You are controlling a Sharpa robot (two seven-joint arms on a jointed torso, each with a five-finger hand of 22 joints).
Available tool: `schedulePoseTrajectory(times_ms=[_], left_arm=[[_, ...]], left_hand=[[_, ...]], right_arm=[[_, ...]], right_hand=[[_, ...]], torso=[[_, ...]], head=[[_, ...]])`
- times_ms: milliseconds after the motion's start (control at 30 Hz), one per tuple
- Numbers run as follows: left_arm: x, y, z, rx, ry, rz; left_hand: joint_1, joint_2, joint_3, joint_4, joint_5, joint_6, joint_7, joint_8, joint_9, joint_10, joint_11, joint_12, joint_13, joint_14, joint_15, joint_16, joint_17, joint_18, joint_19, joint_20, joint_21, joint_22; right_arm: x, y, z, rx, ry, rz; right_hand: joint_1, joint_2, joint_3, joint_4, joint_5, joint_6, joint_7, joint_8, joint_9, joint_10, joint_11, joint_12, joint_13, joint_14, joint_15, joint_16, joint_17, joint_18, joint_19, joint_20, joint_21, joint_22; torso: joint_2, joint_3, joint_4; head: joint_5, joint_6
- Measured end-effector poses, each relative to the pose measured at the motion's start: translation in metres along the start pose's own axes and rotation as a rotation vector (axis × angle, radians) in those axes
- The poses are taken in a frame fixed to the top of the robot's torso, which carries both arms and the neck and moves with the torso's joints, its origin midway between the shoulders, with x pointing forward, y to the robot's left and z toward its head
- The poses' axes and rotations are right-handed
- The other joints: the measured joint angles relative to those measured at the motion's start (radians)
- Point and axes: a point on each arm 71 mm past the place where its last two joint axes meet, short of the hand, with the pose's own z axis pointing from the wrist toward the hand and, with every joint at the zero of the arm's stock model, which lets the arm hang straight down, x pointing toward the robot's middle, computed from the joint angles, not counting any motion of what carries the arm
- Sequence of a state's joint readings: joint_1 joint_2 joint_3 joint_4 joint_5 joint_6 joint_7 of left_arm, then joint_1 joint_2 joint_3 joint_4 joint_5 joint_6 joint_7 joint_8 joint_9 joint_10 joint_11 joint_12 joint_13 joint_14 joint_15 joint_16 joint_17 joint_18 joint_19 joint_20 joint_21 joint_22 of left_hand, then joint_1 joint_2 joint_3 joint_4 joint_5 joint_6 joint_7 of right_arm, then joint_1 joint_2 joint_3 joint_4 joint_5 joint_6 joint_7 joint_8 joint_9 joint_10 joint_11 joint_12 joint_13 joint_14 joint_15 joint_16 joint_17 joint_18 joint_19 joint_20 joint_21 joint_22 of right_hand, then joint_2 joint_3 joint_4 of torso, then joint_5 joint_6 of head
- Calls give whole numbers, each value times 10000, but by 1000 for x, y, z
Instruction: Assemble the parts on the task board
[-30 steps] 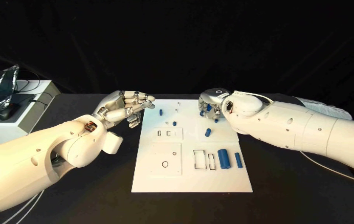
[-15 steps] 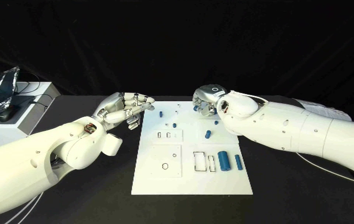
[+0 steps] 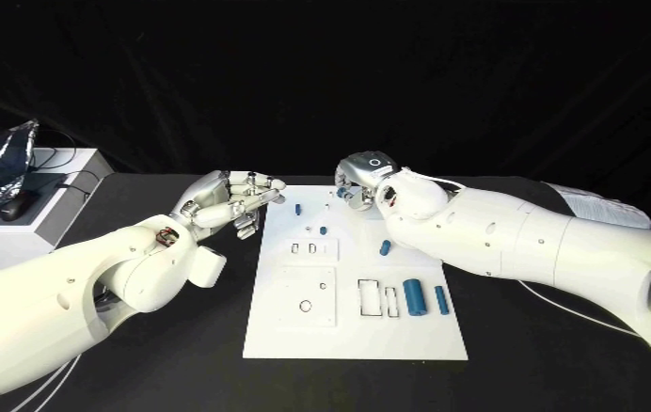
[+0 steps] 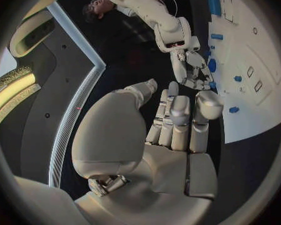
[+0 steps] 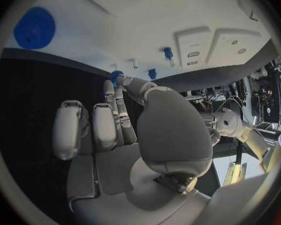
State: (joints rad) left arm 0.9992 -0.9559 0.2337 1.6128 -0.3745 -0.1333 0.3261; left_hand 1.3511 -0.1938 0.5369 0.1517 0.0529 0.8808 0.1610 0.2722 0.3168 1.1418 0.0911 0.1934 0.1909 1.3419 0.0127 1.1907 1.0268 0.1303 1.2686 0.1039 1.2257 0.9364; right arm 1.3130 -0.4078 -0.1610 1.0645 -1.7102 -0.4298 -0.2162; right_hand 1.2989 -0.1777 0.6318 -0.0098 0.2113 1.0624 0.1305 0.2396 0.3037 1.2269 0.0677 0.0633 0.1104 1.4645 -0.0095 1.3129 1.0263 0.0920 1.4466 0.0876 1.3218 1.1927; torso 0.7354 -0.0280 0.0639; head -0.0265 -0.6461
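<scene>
The right hand (image 3: 364, 184) pinched a small blue part (image 5: 117, 76) at the task board's (image 3: 356, 337) twelve o'clock edge, probably to seat it

Left arm reaches in, its left hand (image 3: 233, 199) raised with fingers curled in, holding nothing. Right arm stretches farther across, right hand (image 3: 364, 182) turned palm down, fingers bent; what they grip, if anything, is unclear
</scene>
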Motion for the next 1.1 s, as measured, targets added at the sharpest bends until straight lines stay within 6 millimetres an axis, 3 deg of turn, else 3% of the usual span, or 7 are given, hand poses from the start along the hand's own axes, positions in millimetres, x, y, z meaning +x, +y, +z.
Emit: schedulePoseTrajectory(times_ms=[333, 700, 1100], left_arm=[[0, -2, 1, 43, 5, -8], [0, -4, 1, 92, 4, -11], [-1, -4, 0, 96, -29, 6]], left_hand=[[0, 0, 0, 0, 0, 0, 0, 0, 0, 0, 0, 0, -1, 0, 0, 0, 0, -1, 0, 0, 0, -1], [0, 0, 28, -28, 0, -37, -37, 1, -1, 1, 0, 0, 12, 0, 0, 0, 1, -1, 0, 0, 59, 22], [0, 0, 28, -28, 0, -36, -37, 1, -1, 1, 0, 0, 10, 0, 0, 0, 2, 0, 0, 0, 59, 21]], right_arm=[[4, 3, 5, 89, -128, -65], [3, 1, 8, 211, -314, -128], [0, 0, 8, 287, -524, -201]], right_hand=[[0, -1, -1, 0, -1, -31, -3, 0, 3, 0, 0, 0, 8, 0, 0, -1, 12, -1, 0, 0, -1, 10], [0, -2, -1, -1, -3, -34, -3, -5, 4, -1, 1, 0, 7, -1, 1, 5, 11, 0, 0, 1, -1, 10], [-32, -34, -2, -1, -10, -66, -3, -24, 32, -1, 1, 0, 2, -1, 1, 39, 27, 0, 0, 1, 20, 33]], torso=[[104, -77, 136], [199, -148, 205], [247, -161, 217]], head=[[-56, 35], [-69, 80], [-26, 57]])
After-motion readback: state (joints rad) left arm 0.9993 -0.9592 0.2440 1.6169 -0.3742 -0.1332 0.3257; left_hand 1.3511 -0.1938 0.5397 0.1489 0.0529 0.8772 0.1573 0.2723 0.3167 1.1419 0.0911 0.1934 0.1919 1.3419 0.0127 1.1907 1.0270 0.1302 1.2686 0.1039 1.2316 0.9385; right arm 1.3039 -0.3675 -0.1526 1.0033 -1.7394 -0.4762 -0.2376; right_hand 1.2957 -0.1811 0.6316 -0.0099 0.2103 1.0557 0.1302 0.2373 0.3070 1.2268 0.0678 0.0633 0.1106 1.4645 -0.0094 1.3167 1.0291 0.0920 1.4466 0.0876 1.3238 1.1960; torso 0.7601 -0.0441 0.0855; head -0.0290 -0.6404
